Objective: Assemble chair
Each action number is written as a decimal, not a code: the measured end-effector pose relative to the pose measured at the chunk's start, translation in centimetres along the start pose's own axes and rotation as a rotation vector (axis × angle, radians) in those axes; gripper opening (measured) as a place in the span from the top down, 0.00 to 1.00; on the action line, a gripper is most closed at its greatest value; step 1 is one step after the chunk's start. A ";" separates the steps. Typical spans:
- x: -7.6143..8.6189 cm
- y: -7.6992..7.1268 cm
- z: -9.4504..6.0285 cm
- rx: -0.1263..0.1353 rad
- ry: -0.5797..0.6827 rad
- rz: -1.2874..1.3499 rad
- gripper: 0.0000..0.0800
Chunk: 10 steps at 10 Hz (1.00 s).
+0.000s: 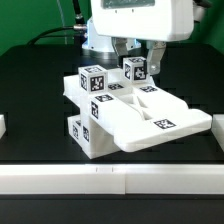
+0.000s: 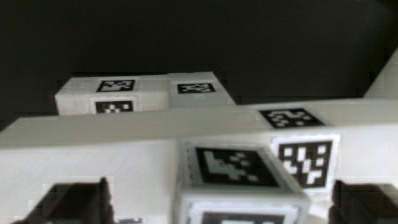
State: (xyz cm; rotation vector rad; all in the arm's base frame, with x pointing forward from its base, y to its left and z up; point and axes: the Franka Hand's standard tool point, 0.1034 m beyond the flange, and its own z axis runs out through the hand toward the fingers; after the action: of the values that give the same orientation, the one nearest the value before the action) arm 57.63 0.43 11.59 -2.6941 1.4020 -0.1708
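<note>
The chair [image 1: 140, 118] stands mid-table as one blocky white piece of tagged slabs. Two small tagged cubes sit on top of it, one [image 1: 93, 80] toward the exterior view's left and one [image 1: 135, 68] further back. My gripper [image 1: 137, 60] hangs over the rear cube, a finger on either side of it. In the wrist view that cube [image 2: 246, 168] lies between my dark fingers [image 2: 71, 202] with a gap on both sides, so my gripper [image 2: 222, 205] is open and holds nothing. A slab [image 2: 107, 130] of the chair runs behind the cube.
A long white rail [image 1: 110, 180] runs along the table's front edge. A small white part [image 1: 3, 128] shows at the exterior view's left edge. In the wrist view a lower tagged white block [image 2: 143, 95] lies beyond the slab, on the black table [image 2: 196, 35].
</note>
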 end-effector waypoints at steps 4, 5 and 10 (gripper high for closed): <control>0.0 0.0 0.0 -0.004 0.002 -0.279 0.19; 0.0 -0.3 -0.1 -0.018 0.008 -0.387 0.19; -0.1 -0.4 -0.2 -0.034 0.012 -0.768 0.19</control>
State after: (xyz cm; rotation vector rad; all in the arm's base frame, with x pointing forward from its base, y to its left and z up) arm 57.87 0.73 11.81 -3.1039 0.3021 -0.2127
